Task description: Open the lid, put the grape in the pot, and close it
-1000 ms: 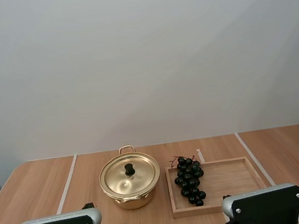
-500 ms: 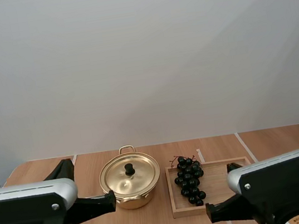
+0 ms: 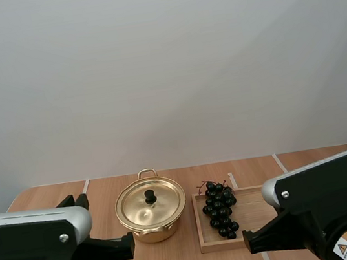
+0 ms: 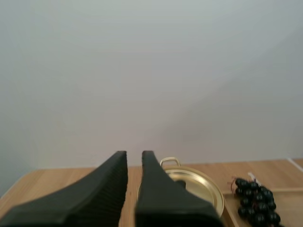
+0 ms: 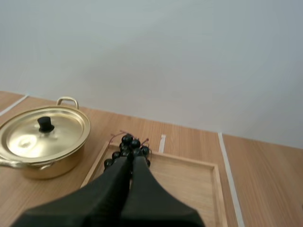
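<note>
Pot (image 3: 151,210) lidded, near tray (image 3: 250,207) edge; left gripper (image 4: 134,153) narrowly parted; right gripper (image 5: 131,160) closed.

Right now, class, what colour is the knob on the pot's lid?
The knob is black, on a gold lid; clearest in the right wrist view.

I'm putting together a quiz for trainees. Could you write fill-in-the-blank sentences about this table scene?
1. The lid sits ___ the pot.
2. The grapes lie in the wooden ___.
3. The lid's knob is coloured ___.
4. The right pincer is ___, holding nothing.
Missing words: on; tray; black; shut.
</note>
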